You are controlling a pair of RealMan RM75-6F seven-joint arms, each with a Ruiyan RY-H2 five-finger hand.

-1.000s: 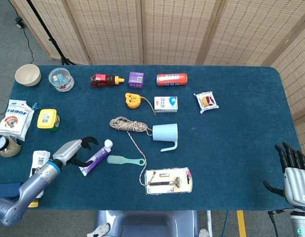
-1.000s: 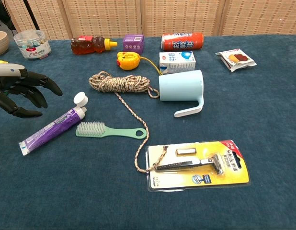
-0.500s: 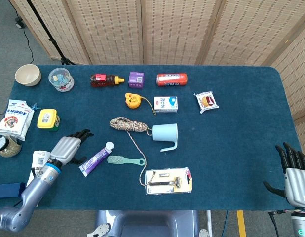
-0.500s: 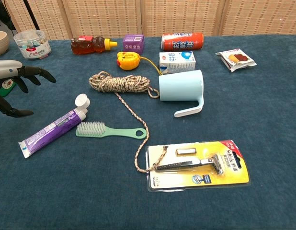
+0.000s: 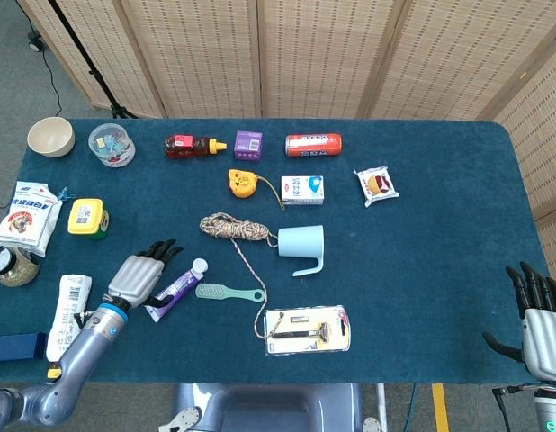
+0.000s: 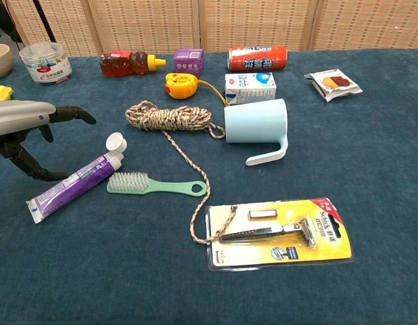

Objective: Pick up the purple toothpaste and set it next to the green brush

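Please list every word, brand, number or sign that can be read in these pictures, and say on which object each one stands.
"Schick": razor blister pack, upper right of the yellow card.
Red can: large white characters, not readable.
Small milk carton: blue print, too blurred.
Purple toothpaste: small white lettering, too small.
Purple box: white marks, unreadable.
White packet: barcode label, digits illegible.
White bag: red and blue logo, unreadable.

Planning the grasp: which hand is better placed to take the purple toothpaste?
Left. The left hand is open right beside the purple toothpaste; the right hand hangs over the table's right edge.
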